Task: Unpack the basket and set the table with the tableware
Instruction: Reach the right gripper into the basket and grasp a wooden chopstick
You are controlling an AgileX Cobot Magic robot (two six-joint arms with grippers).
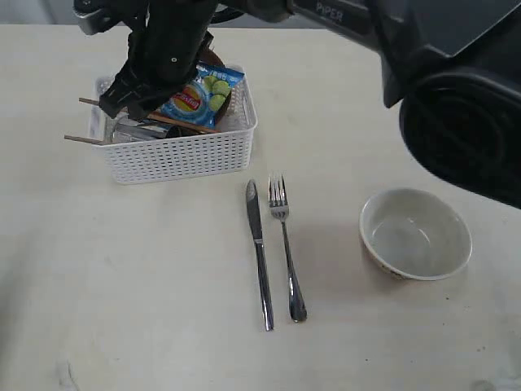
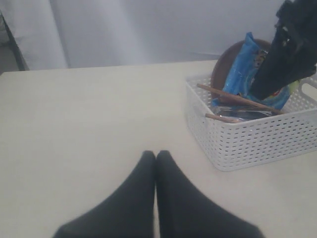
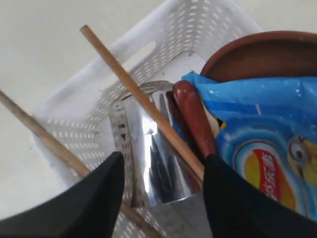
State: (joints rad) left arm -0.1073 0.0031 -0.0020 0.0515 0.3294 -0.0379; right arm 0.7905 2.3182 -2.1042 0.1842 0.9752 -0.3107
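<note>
We see the white basket point(image 1: 175, 151) standing on the table point(image 1: 122, 285) close to its far edge, left of the middle. The right gripper point(image 3: 164, 156) hangs over the basket's end nearest the table's left edge, jaws partly open. The steel cup point(image 3: 153, 148), lying on its side, shows between the two fingers point(image 3: 99, 193). We cannot tell whether either finger touches it, so we count nothing as held. One chopstick point(image 3: 143, 101) lies slanted across the cup and the other chopstick point(image 3: 44, 134) crosses the basket's rim. Beside the cup lies the dark wooden spoon point(image 3: 195, 121), then the blue chip bag point(image 3: 267, 134), with the brown plate point(image 3: 262, 52) behind it. Out on the table, the knife point(image 1: 259, 252) and the fork point(image 1: 286, 244) lie side by side, not touching, between the basket and the near edge. The cream bowl point(image 1: 415, 236) stands upright farther toward the right edge. The left gripper point(image 2: 156, 157) hovers over bare table well apart from the basket, fingers pressed together, holding nothing.
</note>
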